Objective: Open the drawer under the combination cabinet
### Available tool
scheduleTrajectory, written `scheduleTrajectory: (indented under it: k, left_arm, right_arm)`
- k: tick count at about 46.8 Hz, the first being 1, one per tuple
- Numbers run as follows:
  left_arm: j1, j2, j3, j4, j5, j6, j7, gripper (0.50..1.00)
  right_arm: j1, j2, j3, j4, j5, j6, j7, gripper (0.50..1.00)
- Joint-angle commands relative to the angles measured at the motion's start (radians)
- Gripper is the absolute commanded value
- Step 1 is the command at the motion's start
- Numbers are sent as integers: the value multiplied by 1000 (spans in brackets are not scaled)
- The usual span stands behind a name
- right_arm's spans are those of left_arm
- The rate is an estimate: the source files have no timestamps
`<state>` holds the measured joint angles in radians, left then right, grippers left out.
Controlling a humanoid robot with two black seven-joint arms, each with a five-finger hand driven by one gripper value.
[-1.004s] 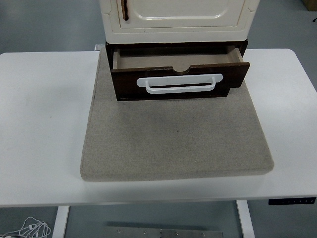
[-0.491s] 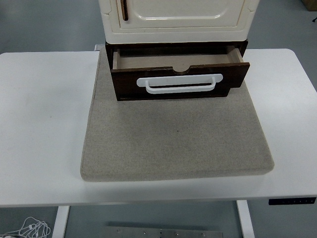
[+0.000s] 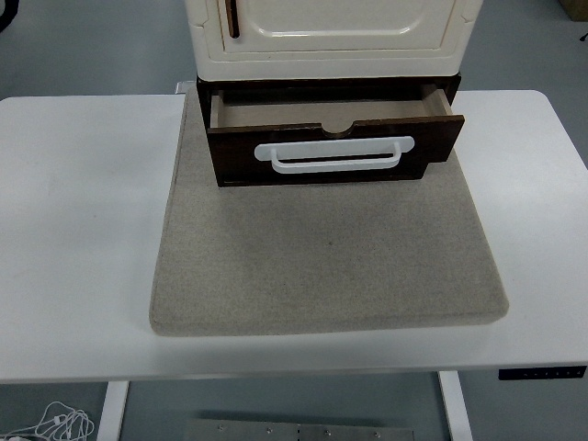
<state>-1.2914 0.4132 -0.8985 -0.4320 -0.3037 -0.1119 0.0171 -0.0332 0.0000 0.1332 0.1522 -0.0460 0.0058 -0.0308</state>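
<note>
A cream combination cabinet (image 3: pixel 326 37) stands at the back of a grey felt mat (image 3: pixel 326 248). Under it a dark brown drawer (image 3: pixel 335 147) is pulled partly out toward me, skewed with its left end further out. Its front carries a white bar handle (image 3: pixel 334 156). The visible part of the drawer's inside (image 3: pixel 322 110) holds nothing. A bit of my left hand is in view at the top left corner.
The mat lies on a white table (image 3: pixel 83 230). The cabinet door above has a small dark handle (image 3: pixel 231 18) at its left. A control panel (image 3: pixel 542 372) sits on the table's front edge at the right. White cables (image 3: pixel 55 423) lie on the floor below left.
</note>
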Motion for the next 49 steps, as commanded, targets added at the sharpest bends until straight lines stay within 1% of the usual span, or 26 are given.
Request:
scheduleTrajectory:
  k: [1,8,12,20,24,32,41,45,49]
  left_arm:
    - [43,-8,0,7,-5,-40,-2,1000]
    - [125,-24,0,16,-5,-141,-2,1000]
    - [161,-42,1,30,-5,-175,-2,1000]
    - [178,-116,3,111,0,-192,-6,1000]
    - [178,-137,3,133,-2,-201,-6,1000]
    - [201,-154,0,131,-6,-215,-16,1000]
    - [236,-169,0,133,-41,-215,-19,1000]
    - [245,-178,-2,133,-43,-215,-31,1000]
    - [273,-188,-2,125,-49,-216,-40,1000]
  right_arm:
    - [1,0,0,0,0,0,0,926]
    - [-1,0,0,1,0,0,0,926]
    - [-1,0,0,0,0,0,0,926]
    - [-1,0,0,0,0,0,0,926]
    - [-1,0,0,1,0,0,2,926]
    - [-1,0,-1,0,0,2,0,926]
    - [-1,0,-1,0,0,0,0,926]
    - [-1,0,-1,0,2,3,-1,926]
    - [-1,0,5,0,2,6,-4,926]
